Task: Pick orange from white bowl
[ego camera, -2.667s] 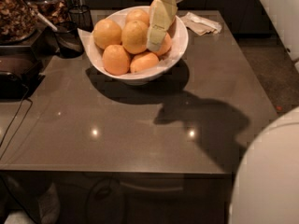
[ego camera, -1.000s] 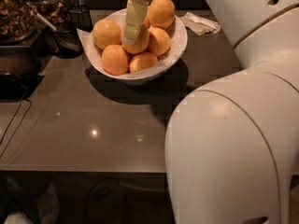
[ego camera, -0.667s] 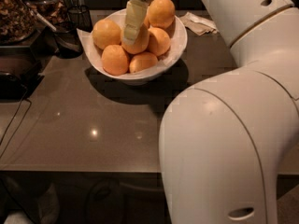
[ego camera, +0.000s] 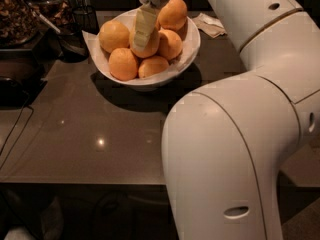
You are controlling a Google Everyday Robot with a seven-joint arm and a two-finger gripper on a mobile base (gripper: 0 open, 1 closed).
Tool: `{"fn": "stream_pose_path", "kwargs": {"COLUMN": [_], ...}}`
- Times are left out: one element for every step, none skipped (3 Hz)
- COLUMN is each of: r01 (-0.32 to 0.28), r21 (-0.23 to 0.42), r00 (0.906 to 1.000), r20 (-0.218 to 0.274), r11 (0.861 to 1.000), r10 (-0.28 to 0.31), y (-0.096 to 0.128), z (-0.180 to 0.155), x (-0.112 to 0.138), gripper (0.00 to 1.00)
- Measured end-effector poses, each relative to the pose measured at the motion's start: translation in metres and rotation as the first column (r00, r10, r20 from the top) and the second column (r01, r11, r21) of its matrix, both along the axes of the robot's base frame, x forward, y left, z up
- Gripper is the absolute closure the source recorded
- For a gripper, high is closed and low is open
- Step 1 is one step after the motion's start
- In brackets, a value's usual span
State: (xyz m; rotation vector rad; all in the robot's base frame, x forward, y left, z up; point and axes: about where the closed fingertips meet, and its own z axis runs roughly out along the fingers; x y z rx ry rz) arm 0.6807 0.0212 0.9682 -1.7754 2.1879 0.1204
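the robot's white arm (ego camera: 230,149) fills the near side from 3 to 6 o'clock, over the dark table (ego camera: 90,134). farther back, toward 12 o'clock, the white bowl (ego camera: 186,59) holds the pale orange (ego camera: 153,45) mid-pile. the gripper (ego camera: 141,36) hangs across the orange's middle; its grip i cannot tell.

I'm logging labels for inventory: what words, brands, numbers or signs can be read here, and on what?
None readable anywhere.
The white bowl, the fruit in it, the dark table and the white robot arm carry no lettering.
The gripper, low over the pile in the bowl, shows no marking.
The containers at back left are too dark to tell.
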Motion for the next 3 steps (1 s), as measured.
{"fn": "stream_pose_path", "kwargs": {"r01": [0.002,0.001,-0.008], "r21": [-0.007,-0.010,-0.010], "r00": [0.9998,0.9993,0.9985], "r20": [-0.019,-0.037,-0.054], "r11": [1.000,1.000,1.000], "r10": [-0.002,-0.002,0.007], "y": [-0.001,-0.002,0.000], "z": [-0.010,-0.019,-0.027], "x": [0.003,0.005,0.007], "gripper": [0.29,0.29,0.28]}}
